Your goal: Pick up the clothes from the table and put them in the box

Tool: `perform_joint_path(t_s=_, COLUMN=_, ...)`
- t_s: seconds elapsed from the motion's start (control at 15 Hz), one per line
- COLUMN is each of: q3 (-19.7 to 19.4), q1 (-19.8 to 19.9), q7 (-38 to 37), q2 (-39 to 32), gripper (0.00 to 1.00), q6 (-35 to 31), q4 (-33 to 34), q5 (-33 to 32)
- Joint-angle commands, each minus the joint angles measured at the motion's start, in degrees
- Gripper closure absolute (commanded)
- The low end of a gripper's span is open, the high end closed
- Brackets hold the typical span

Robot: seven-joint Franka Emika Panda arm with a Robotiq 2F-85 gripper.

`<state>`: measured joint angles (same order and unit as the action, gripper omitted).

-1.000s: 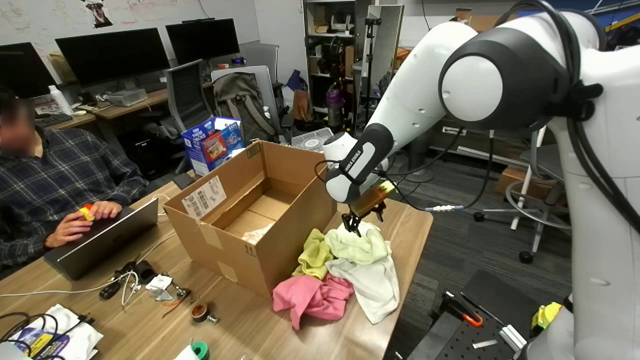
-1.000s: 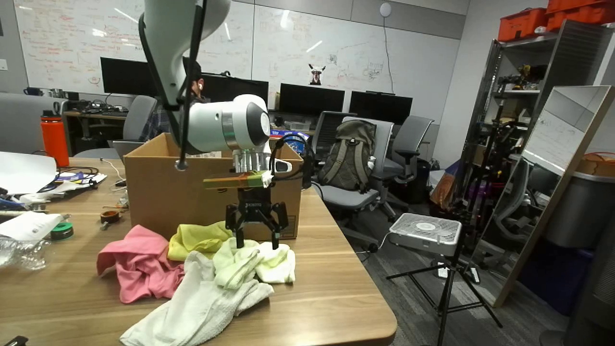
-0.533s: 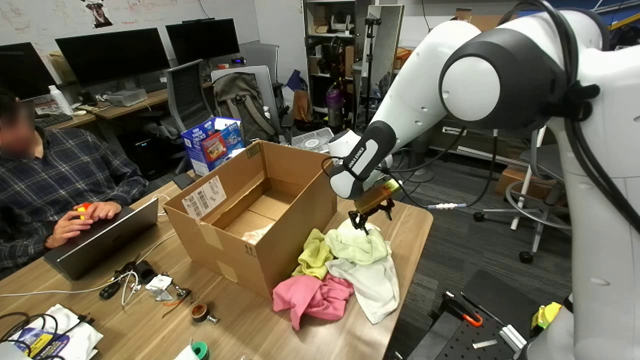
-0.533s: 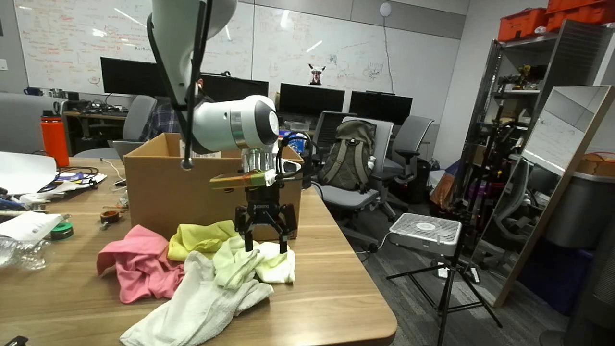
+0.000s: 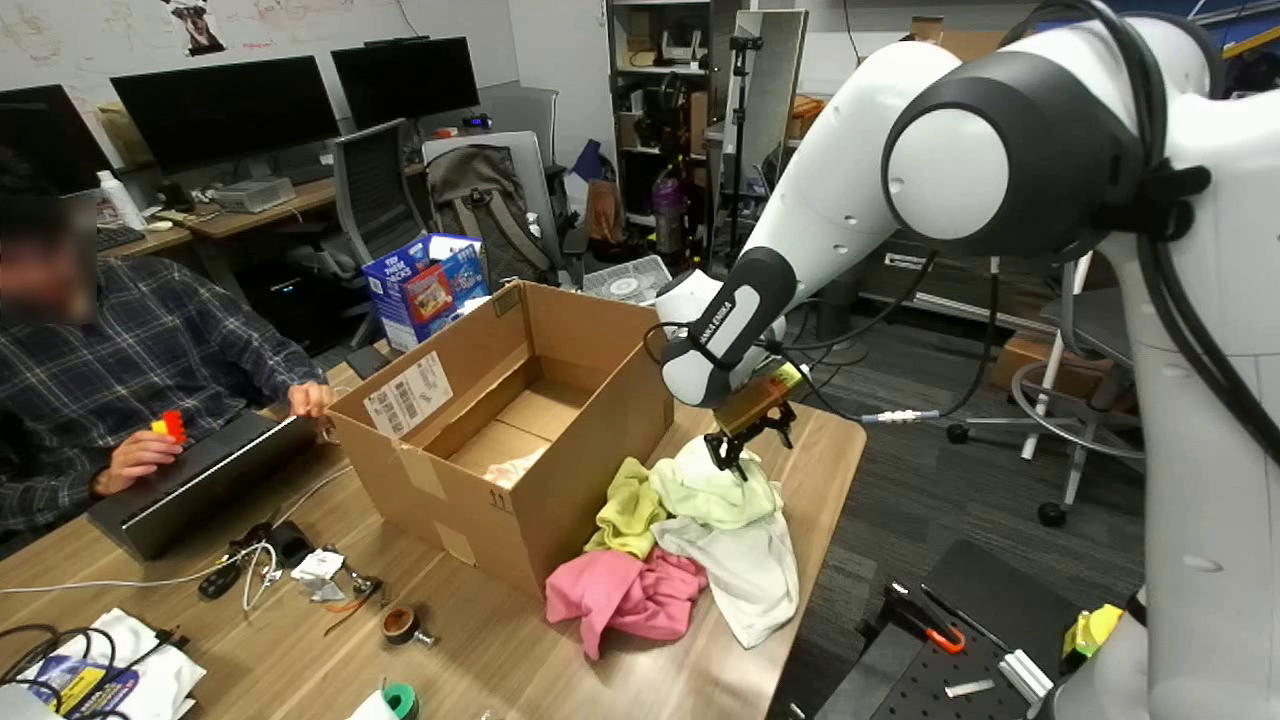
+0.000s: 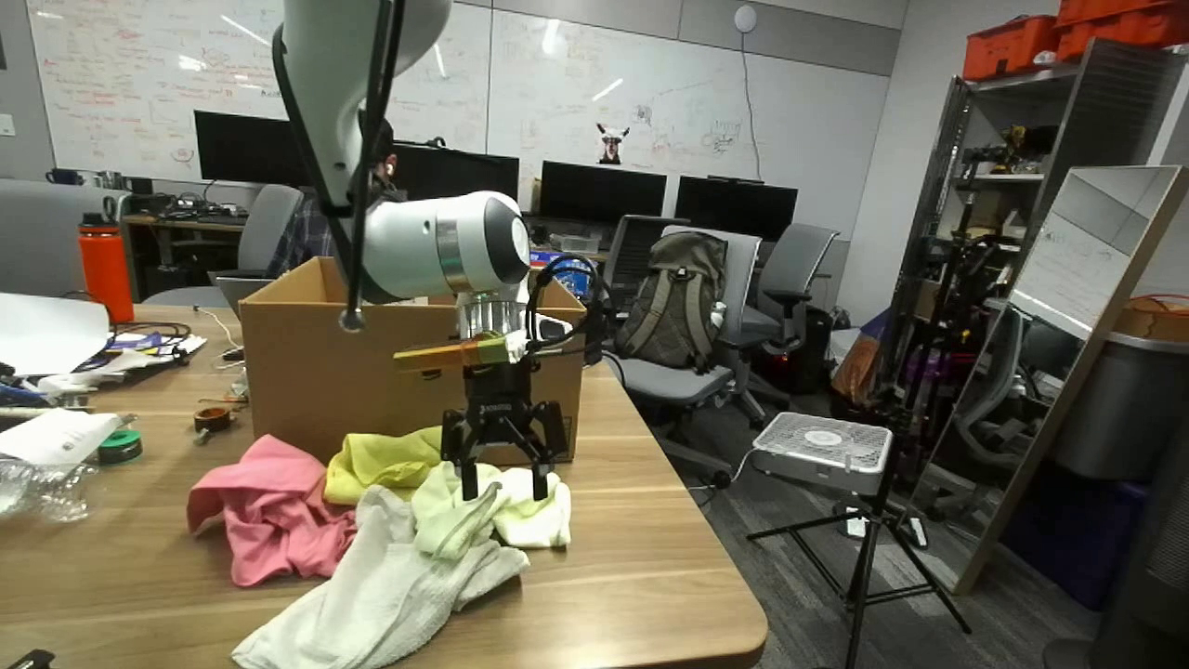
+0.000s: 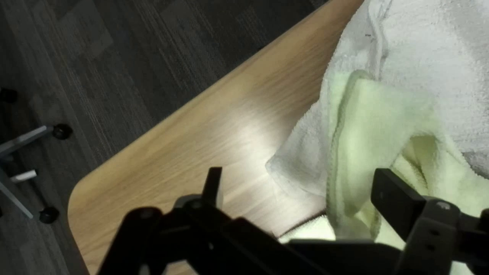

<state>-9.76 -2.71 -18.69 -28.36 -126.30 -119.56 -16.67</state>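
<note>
- The robot's gripper (image 6: 504,488) hangs over the pale green cloth (image 6: 453,522), its two fingers spread wide; whether the tips touch the fabric I can't tell from here.
- That cloth lies partly on a white cloth (image 6: 372,595), near a rounded corner of the table (image 6: 632,557).
- Beside them sit a yellow cloth (image 6: 376,461) and a pink cloth (image 6: 274,516).
- The big cardboard box (image 5: 580,475) stands open-topped just beside the pile, a pale bit of fabric (image 5: 512,468) inside.
- A person (image 5: 130,340) sits at a laptop (image 5: 215,488) at the same table.

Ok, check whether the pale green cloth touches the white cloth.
Touching: the wrist view shows the pale green cloth lying over the white cloth.
</note>
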Motion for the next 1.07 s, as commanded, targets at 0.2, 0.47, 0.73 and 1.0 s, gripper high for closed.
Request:
perform_joint_path(t_s=0.2, q3=0.84, q1=-0.54, q7=4.03, q2=-0.81, gripper=0.00, q6=-16.78, q4=-1.20, q5=-6.09)
perform_joint_path(t_s=0.47, q3=-0.47, q1=-1.07, q7=4.22, q2=-2.06, gripper=0.00, q6=-20.64, q4=-1.13, q5=-6.99)
perform_joint_path(t_s=0.73, q3=-2.19, q1=-1.34, q7=3.35, q2=-2.71, gripper=0.00, q6=-20.83, q4=-1.61, q5=-7.76)
perform_joint_path(t_s=1.0, q3=-3.31, q1=-1.24, q7=3.15, q2=-2.86, gripper=0.00, q6=-20.29, q4=-3.06, q5=-7.59)
